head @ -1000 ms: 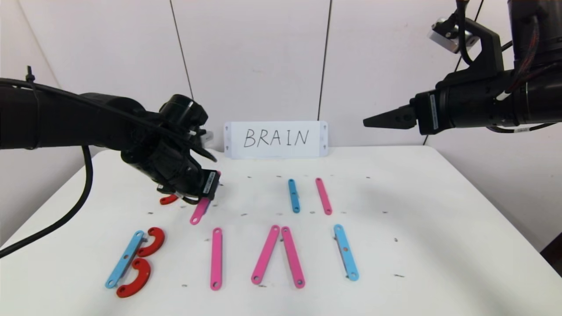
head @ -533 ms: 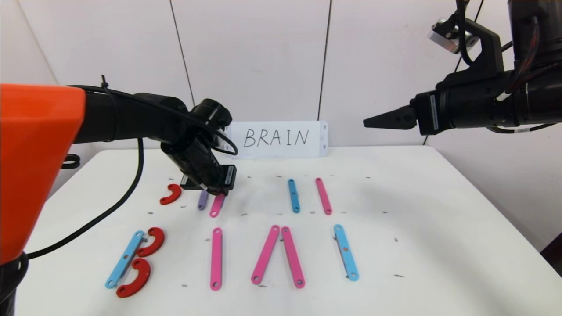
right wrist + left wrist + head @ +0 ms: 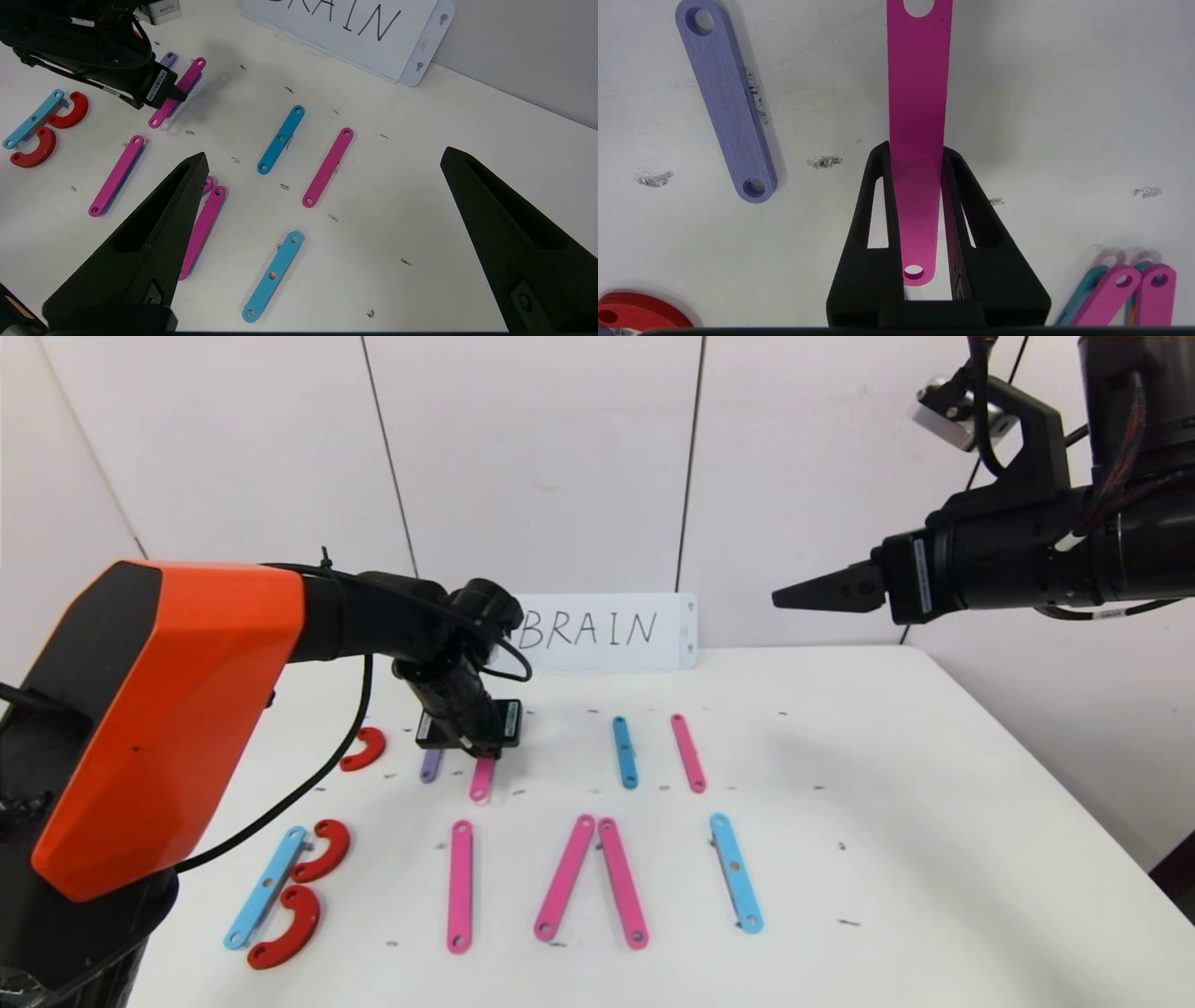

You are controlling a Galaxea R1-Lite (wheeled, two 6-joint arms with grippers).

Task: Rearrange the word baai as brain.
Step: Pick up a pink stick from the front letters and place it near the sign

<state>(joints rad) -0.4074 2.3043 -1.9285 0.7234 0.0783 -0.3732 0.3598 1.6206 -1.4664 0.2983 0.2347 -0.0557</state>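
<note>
My left gripper is shut on a pink bar and holds it low over the table, just right of a purple bar. In the left wrist view the pink bar runs out between the fingers, with the purple bar beside it. The front row has a light-blue bar with two red curves, a pink bar, two pink bars leaning into a peak, and a light-blue bar. My right gripper is open, high at the right.
A loose red curve lies left of the purple bar. A blue bar and a pink bar lie in the back row. The white BRAIN card stands against the wall at the table's far edge.
My left gripper has moved right and lower with the pink bar, which turned from slanted to nearly straight. The purple bar came into view.
</note>
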